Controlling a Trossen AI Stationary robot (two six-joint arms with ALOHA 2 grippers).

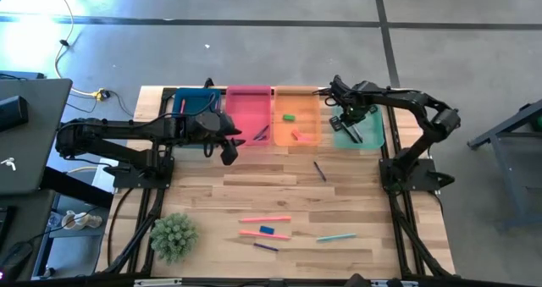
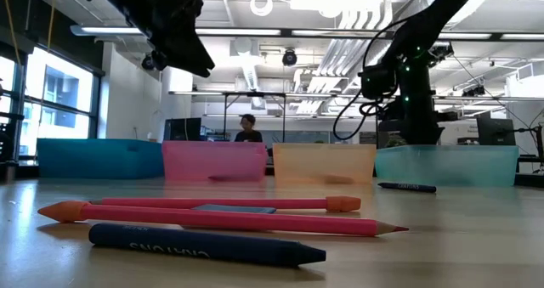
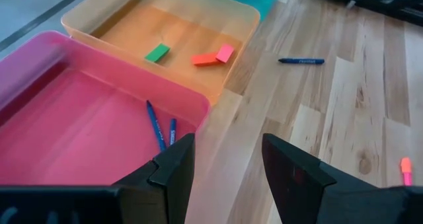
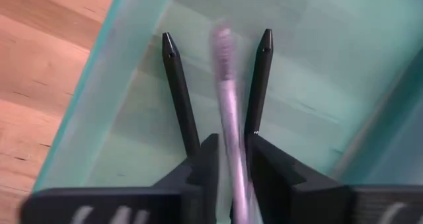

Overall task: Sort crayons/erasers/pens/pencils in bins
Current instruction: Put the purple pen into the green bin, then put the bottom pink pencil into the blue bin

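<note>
Four bins sit in a row at the far side of the table [image 1: 339,194]: a blue bin [image 1: 196,100], a pink bin [image 1: 249,101], an orange bin [image 1: 296,101] and a green bin [image 1: 370,135].

The right gripper [image 4: 225,145] hangs over the green bin. Two black pens [image 4: 178,95] lie in this bin. A blurry purple stick [image 4: 227,98] sits between the gripper's fingers, which stand a little apart. It cannot be told if they pinch the stick or not.

The left gripper [image 3: 225,168] is open and holds nothing. It floats above the table by the near edge of the pink bin. Two blue sticks [image 3: 156,126] lie in the pink bin.

The green eraser [image 3: 157,53] and the pink-red eraser [image 3: 225,53] lie in the orange bin, with an orange block [image 3: 205,59] touching the pink-red one.

The blue eraser [image 1: 267,229] lies near the front of the table, between two long pink pencils [image 1: 264,219]. A dark blue crayon [image 2: 204,244] lies close to them. Another dark crayon [image 1: 319,170] lies alone in the middle of the table. A small green plant [image 1: 174,236] stands at the front left.
</note>
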